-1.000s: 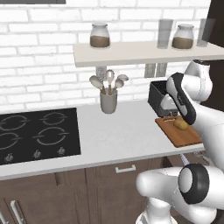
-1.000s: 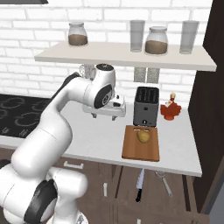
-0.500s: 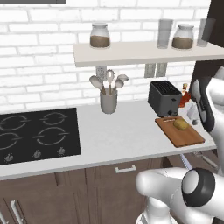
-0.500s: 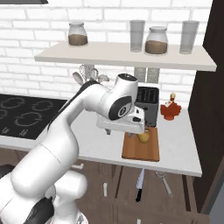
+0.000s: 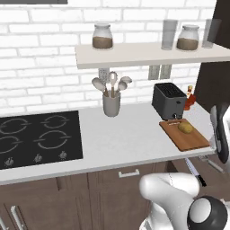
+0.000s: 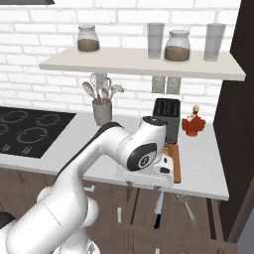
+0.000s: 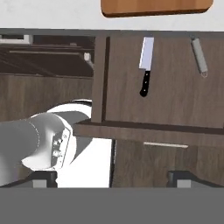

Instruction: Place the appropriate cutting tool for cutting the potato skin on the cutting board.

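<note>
Peeler: in the open drawer below the counter edge, right of the knife, long axis running away from my hand.
Hand: tips wide apart, empty.
Cutting board: beyond, holds the potato.

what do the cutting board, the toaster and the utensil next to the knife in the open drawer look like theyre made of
Cutting board: wood by its reddish-brown colour, matte, with a darker edge. Toaster: likely dark grey metal or plastic, dull boxy shell; the render leaves it open. Slim utensil beside the knife: seemingly grey metal with a soft sheen. The knife has a pale shiny blade and black handle.
</note>
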Motion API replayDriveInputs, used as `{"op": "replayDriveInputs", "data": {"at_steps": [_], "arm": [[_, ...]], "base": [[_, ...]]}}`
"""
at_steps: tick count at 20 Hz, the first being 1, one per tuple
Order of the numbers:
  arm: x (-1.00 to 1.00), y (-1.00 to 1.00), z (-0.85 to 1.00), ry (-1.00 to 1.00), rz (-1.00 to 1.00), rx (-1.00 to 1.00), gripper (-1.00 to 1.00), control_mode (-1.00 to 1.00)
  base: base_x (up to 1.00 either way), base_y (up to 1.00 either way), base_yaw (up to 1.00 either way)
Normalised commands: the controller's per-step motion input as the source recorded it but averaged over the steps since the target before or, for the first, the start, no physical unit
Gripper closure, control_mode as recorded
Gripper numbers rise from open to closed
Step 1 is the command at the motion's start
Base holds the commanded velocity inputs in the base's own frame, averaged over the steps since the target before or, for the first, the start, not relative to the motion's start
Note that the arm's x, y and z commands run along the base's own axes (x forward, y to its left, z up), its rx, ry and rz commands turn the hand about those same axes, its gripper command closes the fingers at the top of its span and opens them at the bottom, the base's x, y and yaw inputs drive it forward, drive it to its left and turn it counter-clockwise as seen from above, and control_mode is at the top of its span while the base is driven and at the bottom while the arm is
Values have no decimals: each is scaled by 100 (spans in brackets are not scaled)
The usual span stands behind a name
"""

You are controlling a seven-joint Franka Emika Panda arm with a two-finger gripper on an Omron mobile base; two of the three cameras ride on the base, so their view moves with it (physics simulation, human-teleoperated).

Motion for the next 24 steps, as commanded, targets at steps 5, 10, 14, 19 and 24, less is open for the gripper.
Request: {"op": "replayDriveInputs", "data": {"at_steps": [5,10,14,19,24], "arm": [[-7,-41,-46,24,0,-7,-100,-100],[0,-36,-54,18,0,-1,-100,-100],[0,-46,-59,5,0,1,-100,-100],[3,-36,-53,5,0,0,-100,-100],[9,-31,-42,2,0,3,-100,-100]], "base": [[0,0,0],[0,0,0],[0,0,0],[0,0,0],[0,0,0]]}}
